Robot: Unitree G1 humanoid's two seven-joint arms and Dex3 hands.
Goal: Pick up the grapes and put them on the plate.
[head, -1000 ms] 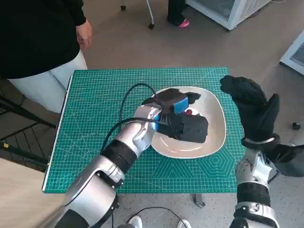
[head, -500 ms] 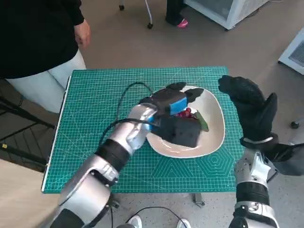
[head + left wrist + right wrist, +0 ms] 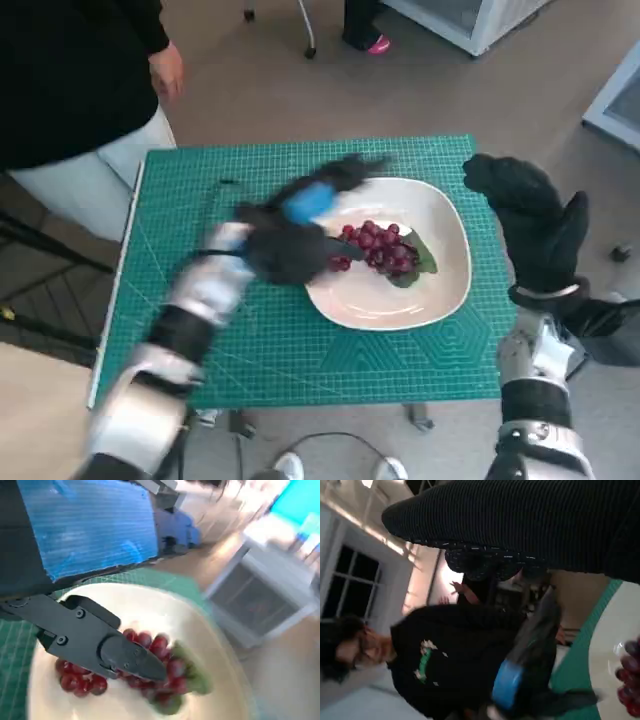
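A bunch of red grapes (image 3: 378,247) with a green leaf lies on the white plate (image 3: 440,290) at the right of the green mat; it shows again as the grapes (image 3: 165,672) on the plate (image 3: 125,600) in the left wrist view. My left hand (image 3: 290,235), blurred with motion, is over the plate's left rim, apart from the grapes, holding nothing. Its black fingers (image 3: 125,655) hang above the bunch. My right hand (image 3: 535,225) is raised beside the plate's right edge, fingers spread and empty. The right wrist view shows the glove (image 3: 530,525) and a few grapes (image 3: 630,680).
The green cutting mat (image 3: 200,330) covers the small table. A person in black top and pale trousers (image 3: 90,110) stands at the table's far left corner, also seen as the person (image 3: 445,655) in the right wrist view. White cabinets stand on the floor beyond.
My left hand has let go of the grapes and pulled back leftward off the plate, uncovering the bunch. The right hand has stayed in place.
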